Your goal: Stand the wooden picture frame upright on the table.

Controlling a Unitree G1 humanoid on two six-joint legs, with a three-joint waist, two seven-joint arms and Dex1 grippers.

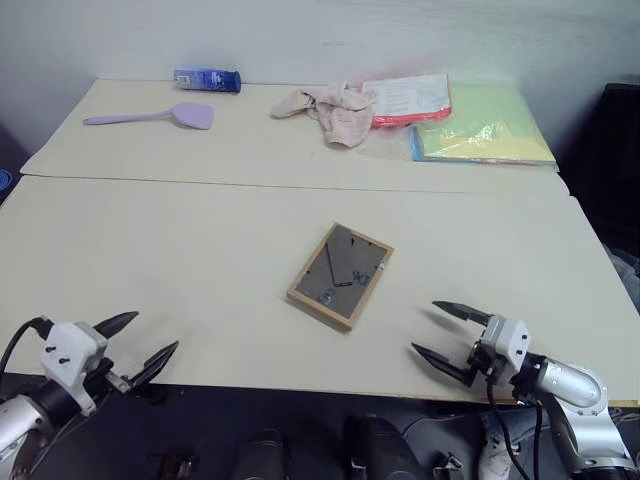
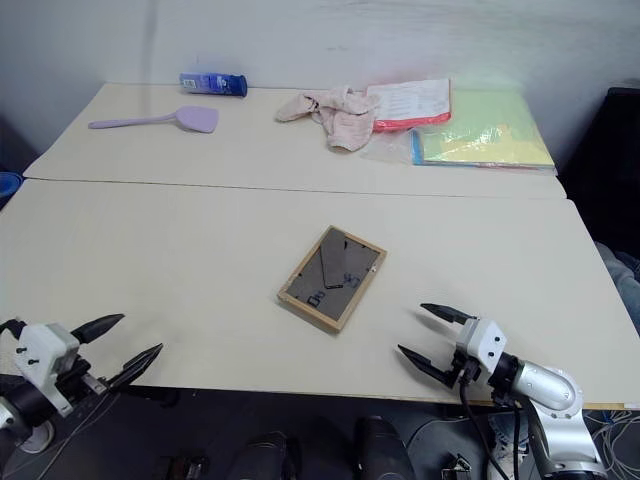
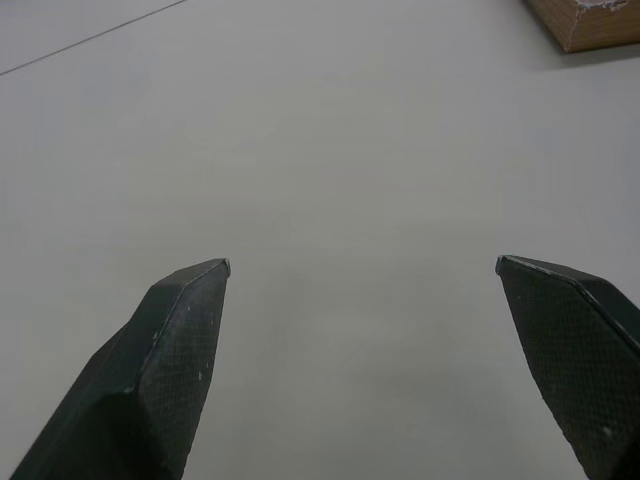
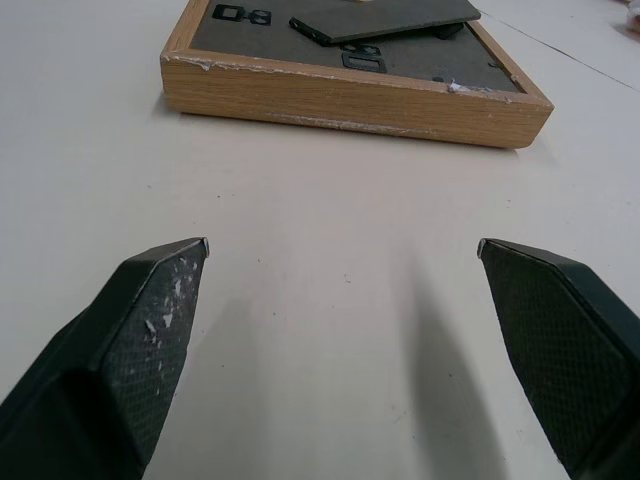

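Observation:
The wooden picture frame (image 1: 340,275) lies flat on the table (image 1: 180,260), dark grey back and stand facing up, near the middle of the front half. In the right wrist view the picture frame (image 4: 350,85) lies just ahead of the fingers. My right gripper (image 1: 448,335) hovers open over the table's front edge, to the right of the frame and apart from it, nothing between its fingers. My left gripper (image 1: 138,338) is open at the front left edge, far from the frame. A corner of the frame (image 3: 590,20) shows in the left wrist view.
On the far table lie a purple spatula (image 1: 160,116), a blue bottle (image 1: 207,79) on its side, a crumpled pink cloth (image 1: 330,108) and a stack of coloured folders (image 1: 470,120). A seam (image 1: 300,187) runs between the two tabletops.

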